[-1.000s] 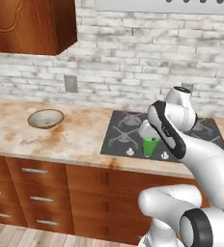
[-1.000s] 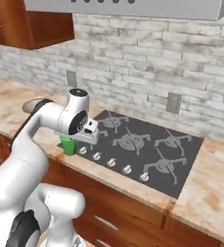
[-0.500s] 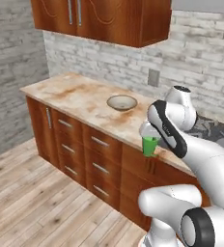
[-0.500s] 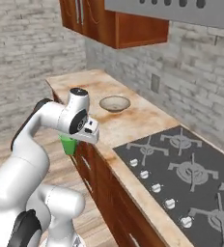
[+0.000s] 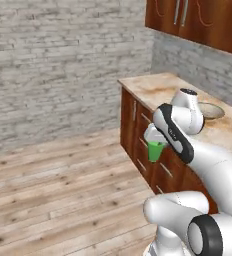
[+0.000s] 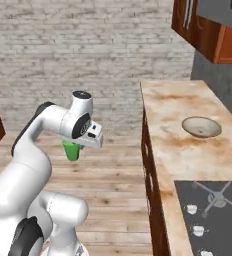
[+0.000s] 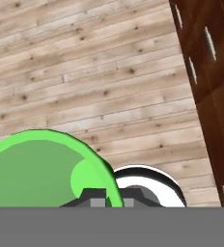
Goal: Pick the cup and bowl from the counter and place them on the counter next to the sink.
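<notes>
Nearest, gripper (image 5: pixel 154 141) pinching the rim of the cup (image 5: pixel 155 151), fingers pressed together on it; cup hanging upright in the air, off the front edge of the counter (image 5: pixel 164 88), above the wood floor (image 5: pixel 63 175) and beside the cabinet drawers (image 5: pixel 142 131). From the hand camera, green cup (image 7: pixel 46 169) seen from above, floor planks below it. Farther, on the counter, the bowl (image 6: pixel 201 127) resting upright, well apart from the cup. Beyond the bowl, upper cabinets (image 6: pixel 203 27) over the counter, then the grey brick wall (image 5: pixel 63 55).
</notes>
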You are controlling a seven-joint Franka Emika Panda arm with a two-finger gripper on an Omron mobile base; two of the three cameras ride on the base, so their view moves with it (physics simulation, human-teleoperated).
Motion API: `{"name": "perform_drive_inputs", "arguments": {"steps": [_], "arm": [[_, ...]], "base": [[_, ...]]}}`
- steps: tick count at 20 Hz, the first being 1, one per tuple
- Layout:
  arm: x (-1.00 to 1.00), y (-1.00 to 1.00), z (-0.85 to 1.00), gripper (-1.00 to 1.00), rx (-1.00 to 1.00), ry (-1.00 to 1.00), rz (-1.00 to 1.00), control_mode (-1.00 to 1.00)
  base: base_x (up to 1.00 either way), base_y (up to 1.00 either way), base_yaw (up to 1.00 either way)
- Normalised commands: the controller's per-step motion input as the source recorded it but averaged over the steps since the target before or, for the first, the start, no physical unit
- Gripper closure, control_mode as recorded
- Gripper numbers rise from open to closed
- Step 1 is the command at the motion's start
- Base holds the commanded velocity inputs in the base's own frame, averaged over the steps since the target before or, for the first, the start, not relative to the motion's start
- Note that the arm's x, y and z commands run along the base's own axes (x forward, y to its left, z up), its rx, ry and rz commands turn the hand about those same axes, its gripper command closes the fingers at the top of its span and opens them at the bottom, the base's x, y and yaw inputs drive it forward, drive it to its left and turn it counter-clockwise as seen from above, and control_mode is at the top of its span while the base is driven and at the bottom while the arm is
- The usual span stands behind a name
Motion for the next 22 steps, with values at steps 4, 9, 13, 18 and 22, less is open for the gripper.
{"name": "perform_drive_inputs", "arguments": {"steps": [4,9,13,18,22], "arm": [[0.00,0.00,0.00,1.00,0.00,0.00,0.00,1.00],[0.00,0.00,0.00,1.00,0.00,0.00,0.00,1.00],[0.00,0.00,0.00,1.00,0.00,0.00,0.00,1.00],[0.00,0.00,0.00,1.00,0.00,0.00,0.00,1.00],[0.00,0.00,0.00,1.00,0.00,0.00,0.00,1.00]], "base": [[-0.10,-0.11,0.86],[-0.12,-0.13,0.87],[-0.23,-0.12,0.86],[-0.21,0.00,0.82],[-0.09,0.00,0.80]]}}
